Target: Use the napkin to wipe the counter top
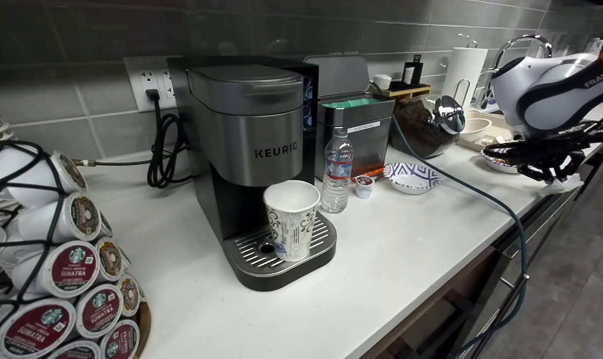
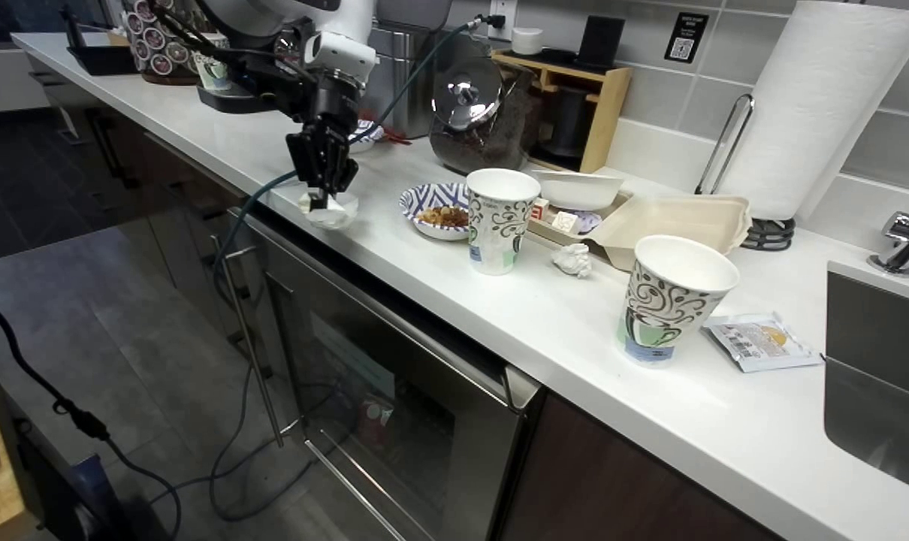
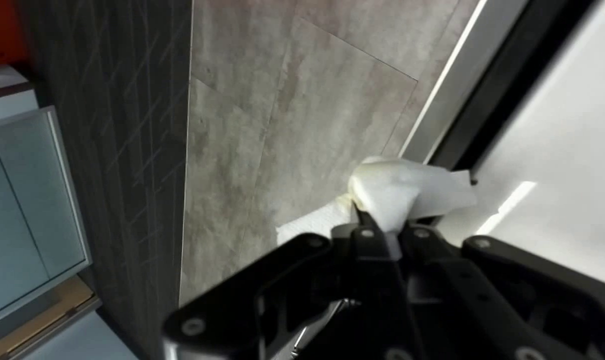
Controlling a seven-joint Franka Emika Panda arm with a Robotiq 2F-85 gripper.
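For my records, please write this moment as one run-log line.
gripper: closed on napkin | location: near front edge of counter top | contact with counter top: unclear

The napkin [image 3: 392, 187] partly hides the 2 fingertips [image 3: 368, 240] of the claw [image 3: 391, 237]; an exterior view cuts off the sink [image 2: 879, 327].

In an exterior view: camera close by the coffee maker [image 1: 254, 139], facing along the counter [image 1: 381, 264]. In an exterior view: camera near the sink [image 2: 883, 406], facing roughly the opposite way. Shared by both exterior views: jar [image 1: 415, 130] and end effector [image 2: 324, 195]. Wrist view: close behind the end effector, facing the floor [image 3: 232, 145].
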